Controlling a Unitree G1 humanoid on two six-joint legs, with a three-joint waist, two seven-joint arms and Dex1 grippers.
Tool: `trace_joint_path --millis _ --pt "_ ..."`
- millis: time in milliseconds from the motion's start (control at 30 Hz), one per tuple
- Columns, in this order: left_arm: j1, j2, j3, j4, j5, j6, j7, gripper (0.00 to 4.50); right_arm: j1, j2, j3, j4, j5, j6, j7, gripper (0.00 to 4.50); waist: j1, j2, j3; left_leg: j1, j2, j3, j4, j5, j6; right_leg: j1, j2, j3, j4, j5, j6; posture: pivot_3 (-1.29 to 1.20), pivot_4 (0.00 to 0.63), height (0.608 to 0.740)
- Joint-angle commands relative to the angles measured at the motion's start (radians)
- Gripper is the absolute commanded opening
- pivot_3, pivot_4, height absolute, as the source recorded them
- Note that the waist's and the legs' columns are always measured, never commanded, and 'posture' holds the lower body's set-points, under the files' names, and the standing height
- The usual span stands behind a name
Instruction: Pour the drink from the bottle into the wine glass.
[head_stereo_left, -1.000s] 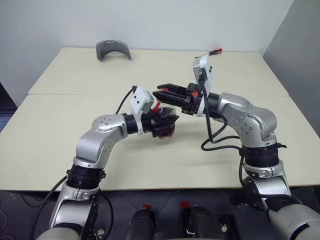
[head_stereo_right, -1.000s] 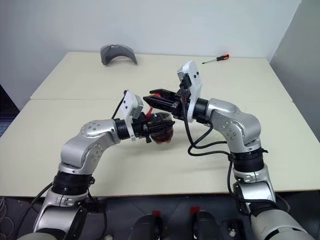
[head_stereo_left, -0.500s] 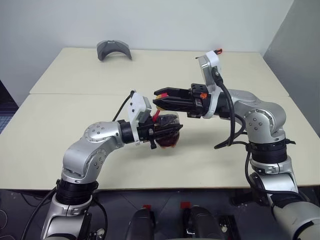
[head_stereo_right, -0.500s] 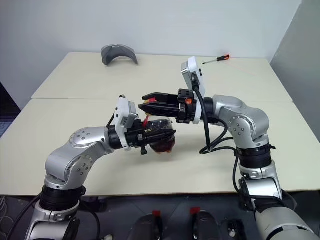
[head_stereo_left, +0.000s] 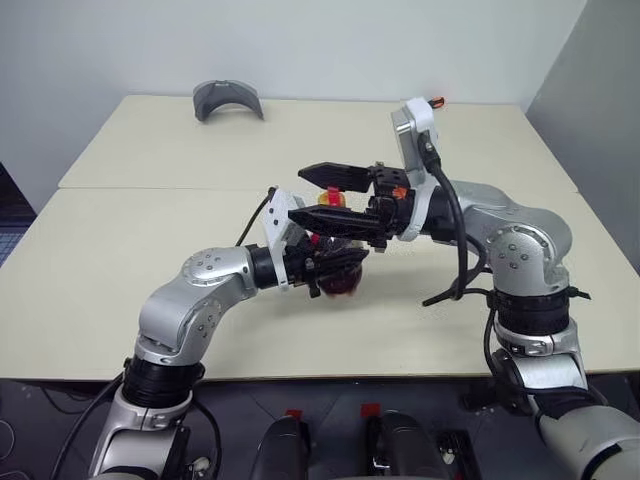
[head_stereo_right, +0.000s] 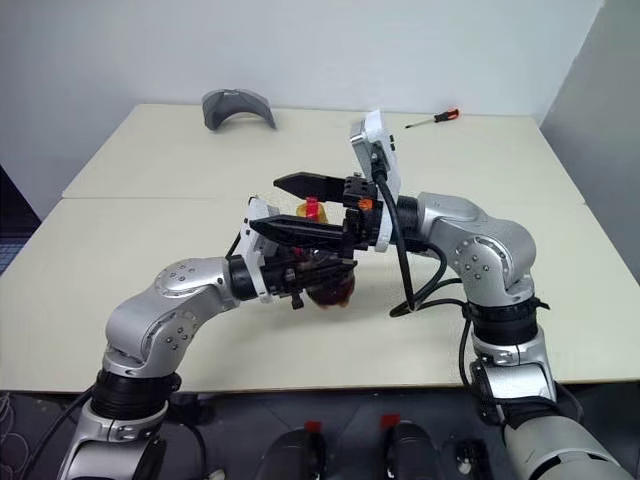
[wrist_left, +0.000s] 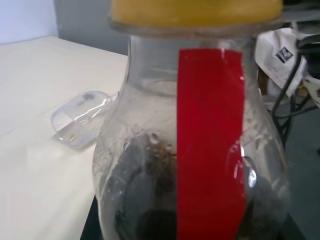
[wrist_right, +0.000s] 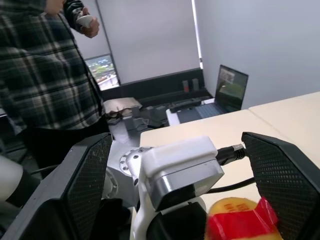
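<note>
Right gripper (head_stereo_left: 320, 196) has spread wide around the cap (head_stereo_left: 331, 197); left gripper (head_stereo_left: 335, 262) clamps bottle (wrist_left: 192, 165), so close squarely on the cap before twisting.

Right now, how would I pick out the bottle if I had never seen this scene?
Start at the cream table; above its near middle the two arms meet. The left pincer is shut on the bottle, with the right pincer open around its top. It is small, clear and bulbous, with a red label strip, a yellow-and-red cap and dark liquid at the bottom.
</note>
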Motion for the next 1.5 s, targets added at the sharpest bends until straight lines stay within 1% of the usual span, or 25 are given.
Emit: trace_joint_path --millis 33,133,333,433,533,933,1167,1500 --pt "-0.032 -0.004 0.040 0.011 0.017 -0.013 0.048 1.43 0.021 -0.011 -0.036 -0.061 0.017 0.005 -0.072 4.46 0.000 0.000 0.000 0.000 0.000 0.000 0.000 0.000 0.000 0.000 0.000 0.000 0.000 0.000 0.000 0.00 0.150 0.740" --pt "-0.043 0.006 0.036 0.055 0.051 -0.047 0.060 1.43 0.035 -0.014 -0.021 -0.058 -0.030 -0.036 -0.121 4.46 0.000 0.000 0.000 0.000 0.000 0.000 0.000 0.000 0.000 0.000 0.000 0.000 0.000 0.000 0.000 0.00 0.150 0.740" --pt "-0.058 0.005 0.048 0.106 0.062 -0.081 0.046 1.35 0.031 -0.002 0.022 -0.017 -0.139 -0.121 -0.188 4.50 0.000 0.000 0.000 0.000 0.000 0.001 0.000 0.000 0.000 0.000 0.000 0.000 0.000 -0.001 0.002 0.00 0.150 0.740" --pt "-0.058 0.007 0.049 0.120 0.068 -0.096 0.043 1.35 0.029 -0.003 0.054 0.027 -0.230 -0.185 -0.227 4.50 0.000 0.000 0.000 0.000 0.000 0.001 0.000 0.000 0.000 0.000 0.000 0.000 0.000 0.000 0.000 0.00 0.150 0.740" --pt "-0.064 0.002 0.052 0.126 0.070 -0.103 0.044 1.35 0.026 0.002 0.076 0.063 -0.274 -0.226 -0.227 4.50 0.000 0.000 0.000 0.000 0.000 0.001 0.000 0.000 0.000 0.000 0.000 0.000 0.000 0.000 0.001 0.00 0.150 0.740" --pt "-0.105 -0.004 0.033 0.173 0.106 -0.124 0.045 1.34 -0.004 0.044 0.085 0.088 -0.289 -0.232 -0.210 4.50 -0.001 0.000 0.000 0.000 0.000 0.001 0.000 0.000 0.000 0.000 0.000 0.000 0.000 0.000 0.000 0.00 0.150 0.740" --pt "-0.098 -0.014 0.027 0.158 0.105 -0.116 0.038 1.34 -0.040 0.070 0.069 0.132 -0.305 -0.241 -0.235 4.50 -0.001 0.000 0.000 0.000 0.000 0.001 0.000 0.000 0.000 -0.001 0.000 0.000 0.000 0.000 0.000 0.00 0.150 0.740" --pt "-0.091 -0.014 0.032 0.143 0.099 -0.108 0.039 1.34 -0.035 0.063 0.077 0.149 -0.330 -0.259 -0.235 4.50 -0.001 0.000 0.000 0.000 0.000 0.001 0.000 0.000 0.000 -0.001 0.000 0.000 0.000 0.000 -0.001 0.00 0.150 0.740"
